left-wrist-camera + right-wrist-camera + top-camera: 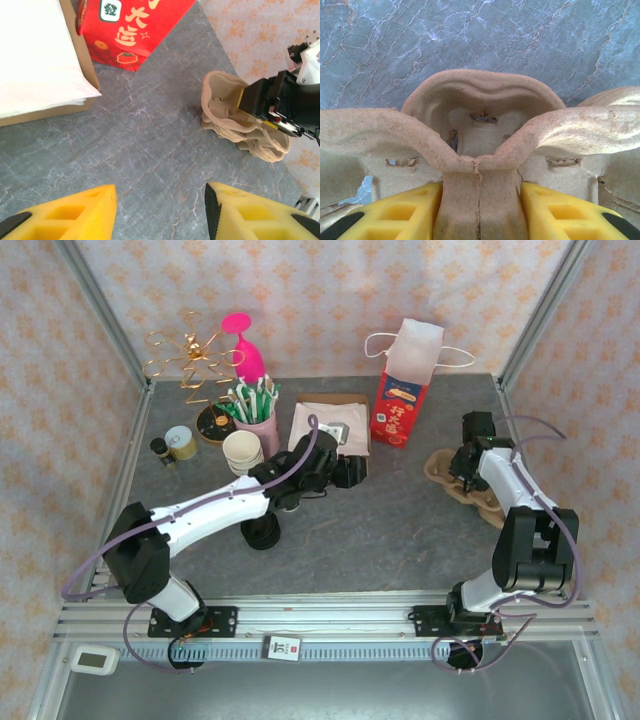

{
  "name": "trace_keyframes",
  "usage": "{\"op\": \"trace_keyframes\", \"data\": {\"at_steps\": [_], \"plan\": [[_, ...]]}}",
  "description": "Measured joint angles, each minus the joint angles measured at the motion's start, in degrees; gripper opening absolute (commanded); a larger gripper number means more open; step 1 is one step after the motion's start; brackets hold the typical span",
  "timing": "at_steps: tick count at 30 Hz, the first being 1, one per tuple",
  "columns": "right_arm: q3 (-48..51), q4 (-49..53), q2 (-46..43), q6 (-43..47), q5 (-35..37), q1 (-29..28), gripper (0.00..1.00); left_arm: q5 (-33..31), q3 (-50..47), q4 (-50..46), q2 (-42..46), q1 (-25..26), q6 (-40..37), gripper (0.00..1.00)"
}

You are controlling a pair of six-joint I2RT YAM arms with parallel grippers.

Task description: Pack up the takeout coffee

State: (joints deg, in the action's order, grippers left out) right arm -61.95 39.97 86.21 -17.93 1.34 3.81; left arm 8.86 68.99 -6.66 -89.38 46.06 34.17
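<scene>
A brown pulp cup carrier (443, 468) lies on the grey table at the right. My right gripper (463, 472) is down on it. In the right wrist view its yellow fingers (420, 210) press both sides of the carrier's (480, 145) central post, so the right gripper (481, 189) is shut on it. My left gripper (352, 471) hovers mid-table and is open (161, 194) over bare table, well short of the carrier (222, 107). A red and white paper bag (400, 408) stands upright at the back. A stack of paper cups (243, 452) sits left of centre.
A flat cardboard box of white napkins (325, 423) lies beside the bag (130, 30). A pink cup of stirrers (255, 412), a small tin (181, 443), a little bottle (160, 450) and a gold wire stand (190, 365) crowd the back left. A black round object (262, 534) sits under the left arm.
</scene>
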Motion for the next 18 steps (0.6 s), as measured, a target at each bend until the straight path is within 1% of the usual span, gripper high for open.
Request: {"op": "trace_keyframes", "data": {"at_steps": [5, 8, 11, 14, 18], "plan": [[0.0, 0.1, -1.6, 0.2, -1.6, 0.0, 0.42, -1.0, 1.5, 0.0, 0.0, -1.0, -1.0, 0.54], [0.0, 0.2, -4.0, 0.4, -2.3, 0.0, 0.42, -2.5, 4.2, 0.3, 0.0, -1.9, -1.3, 0.55], [0.0, 0.3, -6.2, 0.6, -3.0, 0.0, 0.42, -4.5, 8.0, 2.4, -1.1, -2.9, -1.3, 0.59], [0.0, 0.3, -7.4, 0.8, -3.9, 0.0, 0.42, -5.8, 13.1, 4.8, -4.1, -3.8, -1.2, 0.62], [0.0, 0.2, -7.8, 0.9, -6.2, 0.0, 0.42, -7.4, 22.0, 5.6, -10.6, -4.7, -1.1, 0.65]]}}
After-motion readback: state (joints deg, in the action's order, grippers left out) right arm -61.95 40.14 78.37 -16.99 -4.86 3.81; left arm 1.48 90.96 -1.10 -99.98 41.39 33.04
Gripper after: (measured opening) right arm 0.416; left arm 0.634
